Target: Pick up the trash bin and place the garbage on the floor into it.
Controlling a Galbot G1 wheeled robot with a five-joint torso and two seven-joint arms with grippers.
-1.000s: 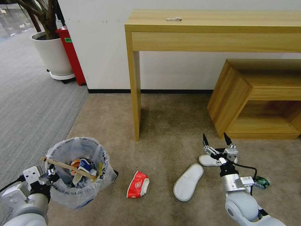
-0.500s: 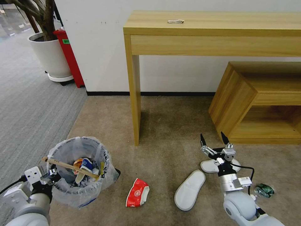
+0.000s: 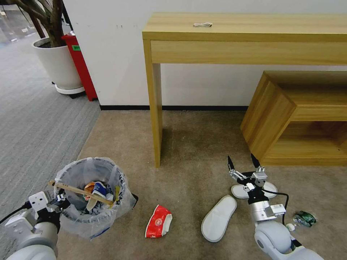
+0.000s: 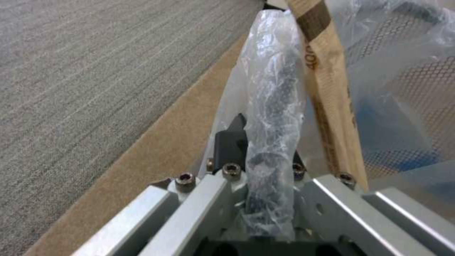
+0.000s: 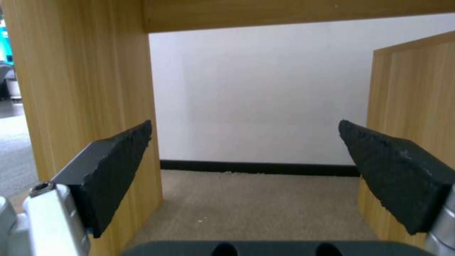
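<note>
— Trash bin (image 3: 94, 196): where was it?
— On the tan carpet (image 3: 195, 144), its bagged rim clamped by the left gripper (image 3: 59, 204).
— And the right gripper (image 3: 243, 163)?
— Spread wide, holding nothing, above the white slippers (image 3: 218, 213).

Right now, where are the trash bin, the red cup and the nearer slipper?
trash bin (image 3: 77, 172), head view, bag-covered rim.
red cup (image 3: 158, 221), head view, crushed side.
nearer slipper (image 3: 218, 218), head view, sole middle.
</note>
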